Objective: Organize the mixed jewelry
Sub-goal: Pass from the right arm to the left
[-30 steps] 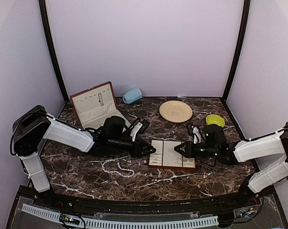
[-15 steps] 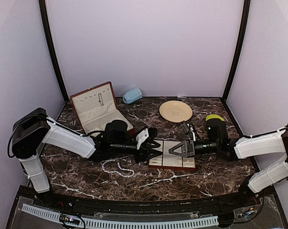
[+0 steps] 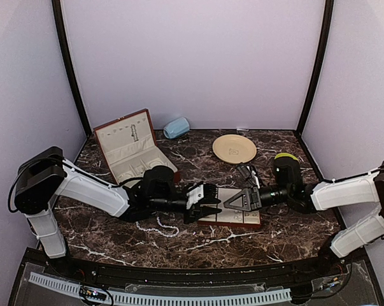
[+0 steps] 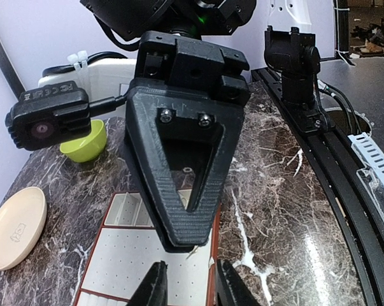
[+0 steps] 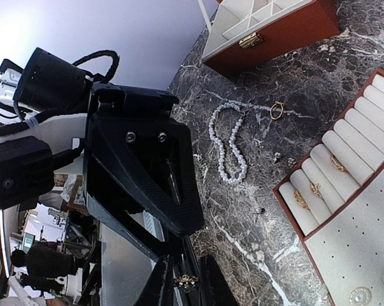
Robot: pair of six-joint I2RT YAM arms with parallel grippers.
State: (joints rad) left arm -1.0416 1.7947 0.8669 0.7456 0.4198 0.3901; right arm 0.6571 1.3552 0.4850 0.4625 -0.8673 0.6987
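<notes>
The left gripper (image 4: pixel 192 277) and the right gripper (image 3: pixel 232 203) are found tip to tip, low over the left part of the slotted tray (image 3: pixel 239 215). The right jaws are clenched on a small gold-coloured piece (image 5: pixel 185 280), held at the very fingertips. The left jaws are seen standing apart with nothing observed between them. The tip of the right gripper lies just beyond their gap.

The pearl strand (image 5: pixel 228 143) is recorded loose on the marble table (image 3: pixel 268 239), left of the tray and apart from its edge, close beside the left arm. A gold ring (image 5: pixel 277 110) lies near the strand's end, on the side toward the red-brown box (image 3: pixel 131 148). The ring and strand do not touch. Two tiny studs (image 5: pixel 276 155) are noted on the marble between the strand and the tray's corner. Three gold items (image 5: pixel 316 189) are seated between the tray's rolls, and two earrings (image 5: pixel 359 295) sit on its dotted panel.

The box stands open at the left rear, its lid raised. The plate (image 3: pixel 234 148), the green bowl (image 4: pixel 83 143) and a blue object (image 3: pixel 176 127) are set toward the back, well apart from both sets of fingertips. An open stretch of marble runs between the tray's front edge and the near rail, and another lies behind the tray up to the plate.
</notes>
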